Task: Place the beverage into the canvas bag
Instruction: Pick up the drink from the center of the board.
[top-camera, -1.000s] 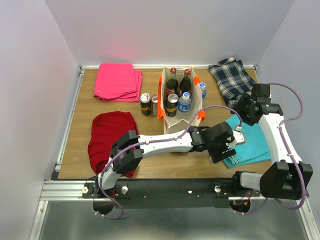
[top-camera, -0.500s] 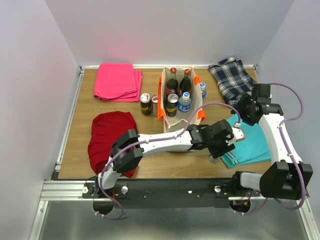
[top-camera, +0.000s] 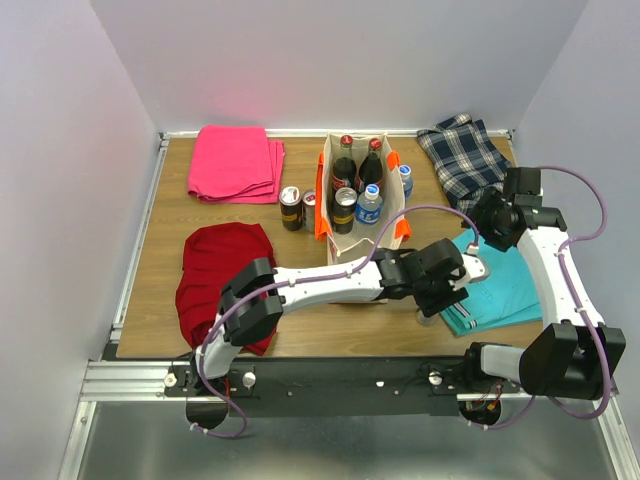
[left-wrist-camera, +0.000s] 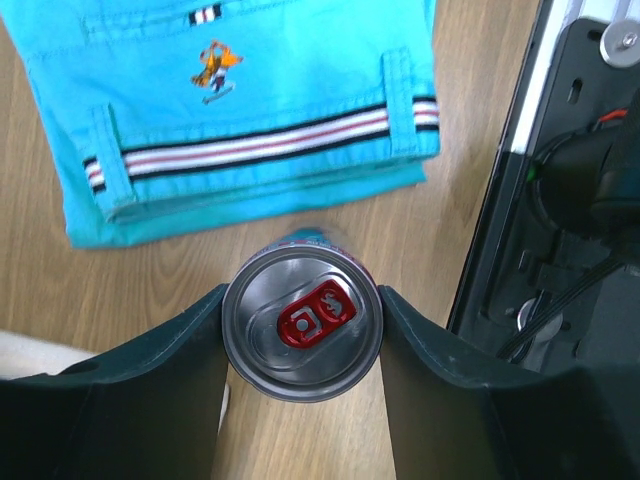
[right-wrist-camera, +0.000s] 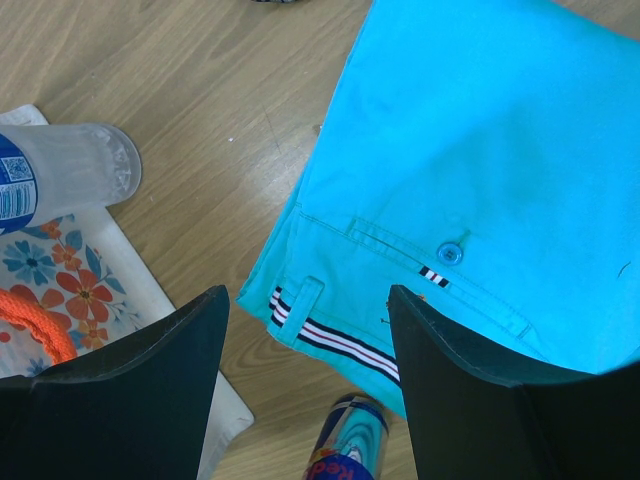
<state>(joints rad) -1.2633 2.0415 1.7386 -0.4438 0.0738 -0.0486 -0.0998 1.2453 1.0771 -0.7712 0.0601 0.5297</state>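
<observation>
You have the canvas bag (top-camera: 345, 250) mid-table, holding two bottles (top-camera: 346, 168), a can (top-camera: 344, 210) and a small bottle (top-camera: 369, 206). A second small bottle (top-camera: 405, 181) stands just right of it and a pair of cans (top-camera: 291, 209) just left. Left of the bag, a folded cloth (top-camera: 236, 162) lies behind and a bunched cloth (top-camera: 220, 265) in front. To its right, a shirt (top-camera: 462, 160) lies behind and shorts (top-camera: 500, 290) in front, with a can in the left gripper's grasp just beside them.

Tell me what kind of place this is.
Probably a robot test cell, not a home: a left arm and right arm bolted to a metal rail by a wooden table, plain white walls boxing it in, and staged props: folded pink cloths, the canvas bag and a can.
</observation>
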